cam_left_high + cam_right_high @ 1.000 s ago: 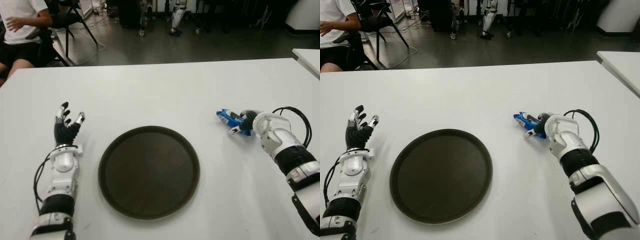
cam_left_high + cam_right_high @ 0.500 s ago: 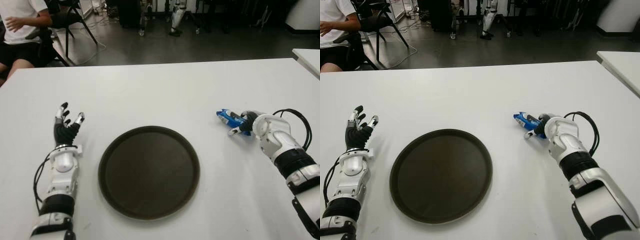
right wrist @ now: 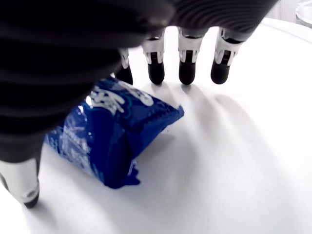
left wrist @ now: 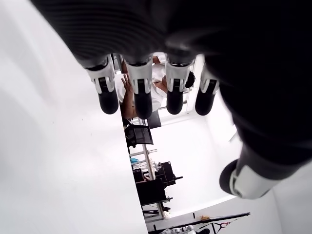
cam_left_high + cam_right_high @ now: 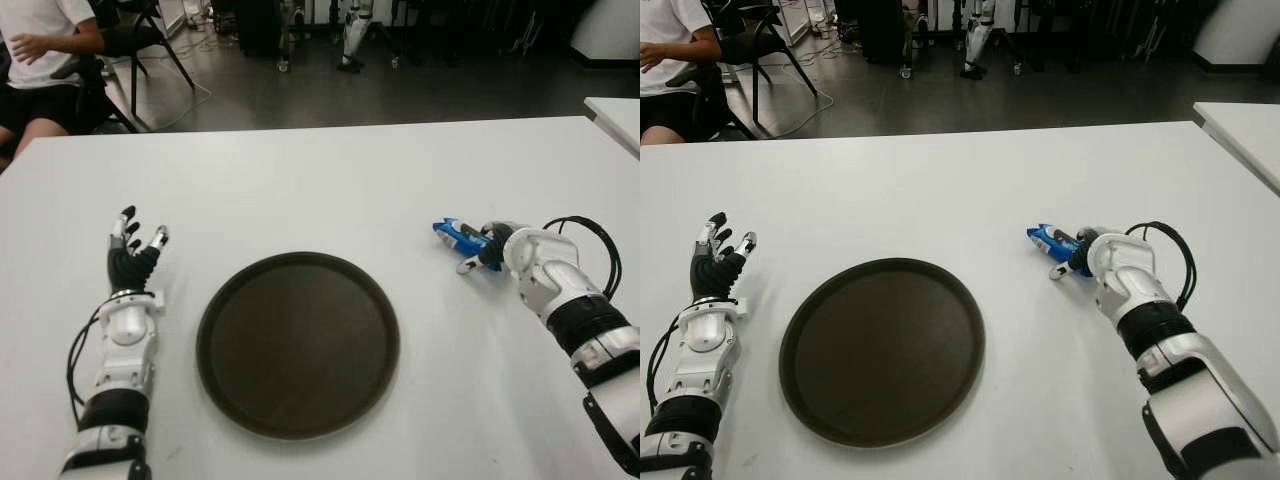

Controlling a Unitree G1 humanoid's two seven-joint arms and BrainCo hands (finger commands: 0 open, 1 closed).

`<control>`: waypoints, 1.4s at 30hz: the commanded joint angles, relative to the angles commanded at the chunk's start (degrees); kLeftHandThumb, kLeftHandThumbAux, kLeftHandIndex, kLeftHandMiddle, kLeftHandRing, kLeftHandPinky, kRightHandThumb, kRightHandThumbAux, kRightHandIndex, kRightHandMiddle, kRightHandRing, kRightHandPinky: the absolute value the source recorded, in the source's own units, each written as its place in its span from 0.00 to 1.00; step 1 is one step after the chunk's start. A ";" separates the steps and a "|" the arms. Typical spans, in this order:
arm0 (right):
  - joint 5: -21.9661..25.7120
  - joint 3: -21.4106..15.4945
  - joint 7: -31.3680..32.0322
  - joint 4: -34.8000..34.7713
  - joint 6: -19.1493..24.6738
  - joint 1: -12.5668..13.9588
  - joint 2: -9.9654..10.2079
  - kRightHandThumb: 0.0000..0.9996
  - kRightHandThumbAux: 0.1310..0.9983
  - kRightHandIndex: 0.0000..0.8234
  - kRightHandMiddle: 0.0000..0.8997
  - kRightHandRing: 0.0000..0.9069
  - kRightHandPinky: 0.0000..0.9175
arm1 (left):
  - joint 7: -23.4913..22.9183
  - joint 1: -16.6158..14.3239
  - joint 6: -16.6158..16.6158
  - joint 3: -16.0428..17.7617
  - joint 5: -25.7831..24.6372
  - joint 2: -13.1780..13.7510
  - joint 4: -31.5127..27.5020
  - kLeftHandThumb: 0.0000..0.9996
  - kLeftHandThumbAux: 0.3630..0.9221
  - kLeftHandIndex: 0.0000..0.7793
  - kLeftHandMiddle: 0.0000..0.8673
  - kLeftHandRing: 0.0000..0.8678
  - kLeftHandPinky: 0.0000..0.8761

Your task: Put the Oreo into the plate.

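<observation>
Over the last second we see almost nothing move: the right hand [image 5: 478, 251] has stayed over the blue Oreo packet [image 5: 457, 236] on the white table [image 5: 330, 185], with only a slight shuffle of the forearm behind it. In the right wrist view the packet [image 3: 109, 136] lies flat on the table beneath the palm, four fingertips [image 3: 187, 70] planted just beyond its far edge and the thumb [image 3: 22, 180] down on the near side. The fingers bracket the packet but we do not see them closed on it, so we judge the hand relaxed around it, not yet gripping, and the packet not lifted.

For the task, that means we are in the grasping step and nothing has been carried yet. The dark round plate [image 5: 298, 343] sits bare, well apart from the right hand on its inner side, toward the left hand.

The left hand [image 5: 133, 250] shows on the far side of the plate, fingers spread and holding nothing, as before.

Next we would expect the fingers to close on the crinkly wrapper, which may slip or crumple.
</observation>
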 joint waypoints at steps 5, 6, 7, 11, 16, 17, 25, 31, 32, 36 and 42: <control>0.28 0.14 -0.60 1.35 -1.25 -0.43 0.39 0.00 0.48 0.09 0.09 0.06 0.05 | 0.36 -0.73 -0.72 0.04 0.25 0.58 2.18 0.25 0.47 0.07 0.11 0.08 0.03; 0.33 0.13 -0.64 1.57 -1.42 -0.51 0.45 0.00 0.47 0.09 0.09 0.06 0.06 | 0.40 -0.92 -0.94 0.07 0.27 0.71 2.73 0.25 0.47 0.07 0.11 0.08 0.03; 0.43 0.09 -0.62 1.85 -1.64 -0.64 0.54 0.00 0.47 0.09 0.09 0.06 0.06 | 0.49 -1.01 -1.13 0.06 0.30 0.75 2.99 0.25 0.47 0.08 0.11 0.08 0.03; 1.19 -0.39 -0.11 2.69 -1.90 -1.29 1.28 0.00 0.46 0.11 0.11 0.06 0.05 | 0.67 -1.12 -1.87 0.12 0.16 0.63 3.29 0.26 0.47 0.07 0.11 0.07 0.03; 1.19 -0.63 0.74 1.28 -0.89 -1.23 1.54 0.00 0.46 0.11 0.11 0.06 0.04 | 0.61 -1.10 -2.39 0.14 0.06 0.62 3.47 0.26 0.47 0.07 0.10 0.07 0.03; 1.14 -0.64 0.63 1.29 -0.95 -1.20 1.54 0.00 0.46 0.10 0.10 0.06 0.04 | 0.56 -1.11 -2.47 0.14 0.06 0.65 3.53 0.25 0.47 0.07 0.10 0.07 0.02; 0.53 -0.15 -0.37 1.83 -1.38 -1.27 1.69 0.00 0.46 0.09 0.10 0.06 0.05 | 0.45 -1.02 -2.79 -0.04 0.35 0.83 3.66 0.24 0.47 0.08 0.10 0.06 0.03; 0.32 0.08 -0.53 2.30 -0.81 -1.61 2.00 0.00 0.45 0.08 0.10 0.06 0.06 | 0.24 -1.38 -3.07 0.08 0.19 0.95 4.53 0.25 0.48 0.07 0.10 0.07 0.04; 0.27 0.12 -0.52 2.36 -0.75 -1.63 2.01 0.00 0.45 0.08 0.10 0.07 0.06 | 0.21 -1.39 -3.14 0.08 0.17 0.92 4.60 0.26 0.48 0.07 0.10 0.07 0.04; 0.44 0.13 -1.00 3.30 -1.36 -1.90 2.27 0.00 0.44 0.09 0.10 0.07 0.06 | 0.23 -1.33 -3.79 0.07 0.12 0.81 4.73 0.27 0.49 0.07 0.10 0.07 0.04; 0.78 -0.04 -1.54 4.13 -1.54 -2.27 2.80 0.00 0.43 0.10 0.11 0.08 0.07 | 0.41 -1.34 -4.15 0.06 0.20 0.78 4.84 0.25 0.51 0.07 0.10 0.08 0.04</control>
